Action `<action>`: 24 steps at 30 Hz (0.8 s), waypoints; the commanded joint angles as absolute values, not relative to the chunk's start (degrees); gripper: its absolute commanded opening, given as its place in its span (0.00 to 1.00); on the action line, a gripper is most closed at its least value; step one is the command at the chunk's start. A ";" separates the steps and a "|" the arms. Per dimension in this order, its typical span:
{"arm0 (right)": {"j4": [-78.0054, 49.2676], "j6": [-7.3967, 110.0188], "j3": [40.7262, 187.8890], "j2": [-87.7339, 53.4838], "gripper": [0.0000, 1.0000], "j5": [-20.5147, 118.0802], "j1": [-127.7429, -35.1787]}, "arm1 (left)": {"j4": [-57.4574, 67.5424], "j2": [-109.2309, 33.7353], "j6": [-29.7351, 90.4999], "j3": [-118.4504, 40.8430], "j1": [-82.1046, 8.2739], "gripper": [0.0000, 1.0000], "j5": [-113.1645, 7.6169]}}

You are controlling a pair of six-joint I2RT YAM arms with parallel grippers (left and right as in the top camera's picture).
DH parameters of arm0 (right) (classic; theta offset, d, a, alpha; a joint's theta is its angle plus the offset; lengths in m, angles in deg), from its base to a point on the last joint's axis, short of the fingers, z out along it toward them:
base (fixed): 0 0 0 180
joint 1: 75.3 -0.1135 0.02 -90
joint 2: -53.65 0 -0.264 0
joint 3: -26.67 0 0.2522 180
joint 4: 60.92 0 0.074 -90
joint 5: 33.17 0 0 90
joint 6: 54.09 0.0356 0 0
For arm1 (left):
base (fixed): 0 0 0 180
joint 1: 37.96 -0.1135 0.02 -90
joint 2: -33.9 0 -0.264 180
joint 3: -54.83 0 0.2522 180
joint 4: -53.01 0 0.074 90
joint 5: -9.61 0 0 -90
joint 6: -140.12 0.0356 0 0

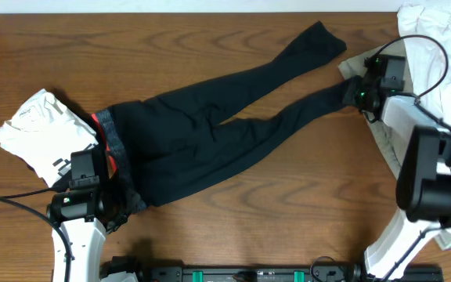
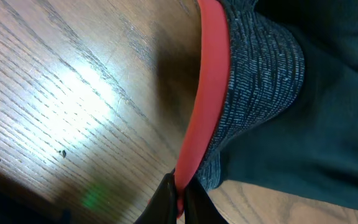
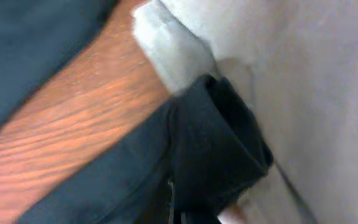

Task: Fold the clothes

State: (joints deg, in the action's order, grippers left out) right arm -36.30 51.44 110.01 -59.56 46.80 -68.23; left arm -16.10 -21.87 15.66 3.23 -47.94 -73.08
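Black leggings [image 1: 210, 129] lie spread across the wooden table, legs reaching to the upper right. Their waistband has a grey knit band [image 2: 260, 81] and a red edge [image 2: 207, 99]. My left gripper [image 1: 108, 188] is shut on the red waistband edge at the lower left; the closed fingers [image 2: 180, 196] pinch it in the left wrist view. My right gripper [image 1: 356, 88] is shut on the cuff of the lower leg [image 3: 222, 143], which lies partly on a beige cloth [image 3: 303, 93].
A folded white garment [image 1: 41, 133] lies at the left, close to my left arm. White clothes [image 1: 437, 47] are piled at the upper right, with beige cloth [image 1: 386, 137] under my right arm. Bare wood lies along the front edge.
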 commanded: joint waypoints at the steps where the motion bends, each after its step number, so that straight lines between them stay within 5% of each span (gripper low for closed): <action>1: -32.85 50.96 110.93 -48.68 0.06 44.97 -67.35 | -16.15 -21.83 16.91 3.36 -48.18 0.06 -73.38; 13: 8.44 51.55 110.93 -29.16 0.07 67.00 -61.56 | -17.15 -21.83 20.10 3.34 -50.28 0.06 -78.30; 24: -2.31 48.73 110.91 -35.71 0.24 50.63 -61.87 | -17.02 -21.83 20.49 3.34 -55.64 0.06 -77.36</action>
State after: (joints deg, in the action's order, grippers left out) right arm -0.24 49.34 111.11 -32.37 56.33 -61.54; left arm -16.89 -21.87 19.14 3.25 -55.18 -76.55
